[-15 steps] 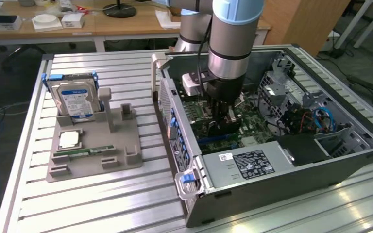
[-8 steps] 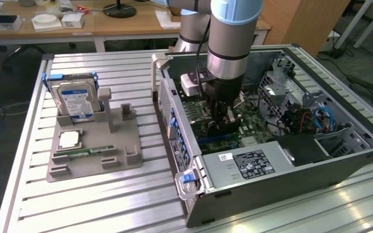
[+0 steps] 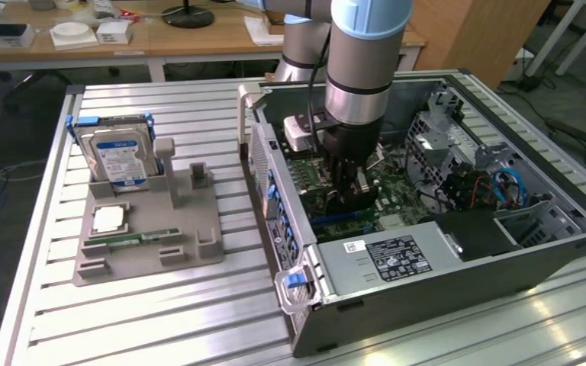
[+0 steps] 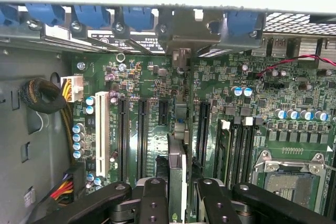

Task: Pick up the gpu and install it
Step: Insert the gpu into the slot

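Observation:
The gpu [image 4: 177,156] is a thin dark card seen edge-on in the wrist view, standing upright over the green motherboard [image 4: 152,77]. It lies in line with a slot between two black expansion slots [image 4: 142,135]. Its metal end bracket [image 4: 181,56] reaches the case's rear wall. My gripper [image 4: 177,190] is shut on the card, with one black finger [image 4: 155,195] on each side. In the exterior view the gripper [image 3: 349,183] is lowered inside the open computer case [image 3: 456,259], and the gpu [image 3: 334,204] shows dark below it. Whether the card sits fully in the slot I cannot tell.
A grey fixture [image 3: 201,252] at the exterior view's left holds a silver hard drive [image 3: 118,156], a processor chip [image 3: 107,219] and a green memory stick [image 3: 130,239]. Inside the case are the power supply [image 3: 384,255], cable bundles [image 4: 39,95], blue latches [image 4: 94,14] and the processor socket [image 4: 286,174].

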Tool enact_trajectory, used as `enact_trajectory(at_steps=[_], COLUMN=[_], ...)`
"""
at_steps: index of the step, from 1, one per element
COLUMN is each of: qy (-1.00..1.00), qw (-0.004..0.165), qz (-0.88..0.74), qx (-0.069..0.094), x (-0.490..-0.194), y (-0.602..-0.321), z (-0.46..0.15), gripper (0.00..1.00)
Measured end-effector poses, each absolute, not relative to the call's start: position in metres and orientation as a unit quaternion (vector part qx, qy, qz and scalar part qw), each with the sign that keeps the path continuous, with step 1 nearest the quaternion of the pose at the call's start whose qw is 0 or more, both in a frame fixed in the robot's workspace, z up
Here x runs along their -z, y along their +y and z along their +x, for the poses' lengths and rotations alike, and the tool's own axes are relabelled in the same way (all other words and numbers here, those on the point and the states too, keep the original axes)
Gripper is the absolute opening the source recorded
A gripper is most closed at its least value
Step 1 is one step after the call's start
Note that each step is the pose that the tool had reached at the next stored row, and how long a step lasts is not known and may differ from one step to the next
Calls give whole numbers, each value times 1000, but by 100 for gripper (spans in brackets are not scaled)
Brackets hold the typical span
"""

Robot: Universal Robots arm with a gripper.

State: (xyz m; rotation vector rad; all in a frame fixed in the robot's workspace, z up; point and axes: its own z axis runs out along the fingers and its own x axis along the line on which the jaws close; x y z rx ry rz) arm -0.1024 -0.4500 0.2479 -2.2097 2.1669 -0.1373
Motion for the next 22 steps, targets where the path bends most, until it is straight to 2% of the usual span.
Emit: enact_trajectory(at_steps=[22], qy=[697], qw=[22], qz=[-715], qx=[44], x=[-243], y=[-449], z=[-102], gripper=[26])
